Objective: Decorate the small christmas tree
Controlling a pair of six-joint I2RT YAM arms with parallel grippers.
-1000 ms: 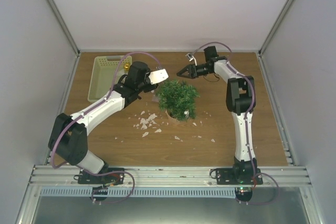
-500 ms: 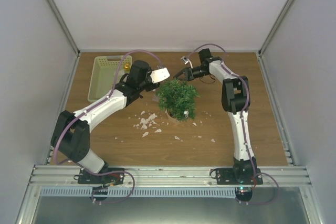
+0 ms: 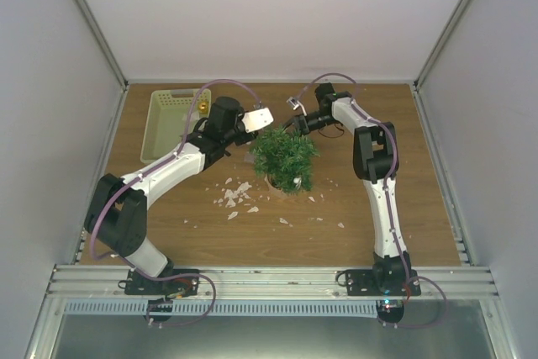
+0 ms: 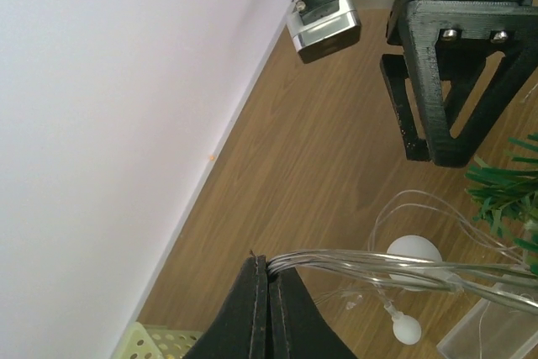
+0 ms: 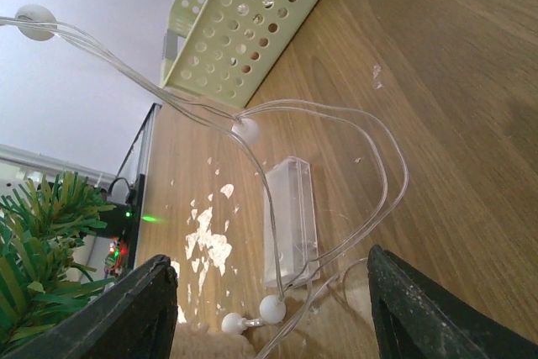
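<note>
1. Top external: pale yellow-green basket [image 3: 152, 124] at the far left of the table [image 3: 424, 174], one gold ornament [image 3: 202, 108] in its far right corner.
2. Small christmas tree [image 3: 286, 155] upright mid-table, bushy and dark green; white flakes [image 3: 235, 197] scattered near its left.
3. Left gripper [image 4: 267, 271] reaching to the tree's far left side, pinched tight on a clear light string [image 4: 395, 262] with white bulbs.
4. Right gripper [image 5: 269, 254] bent in at the tree's far right side, fingers spread wide, pointing toward a clear box [image 5: 290, 216].
</note>
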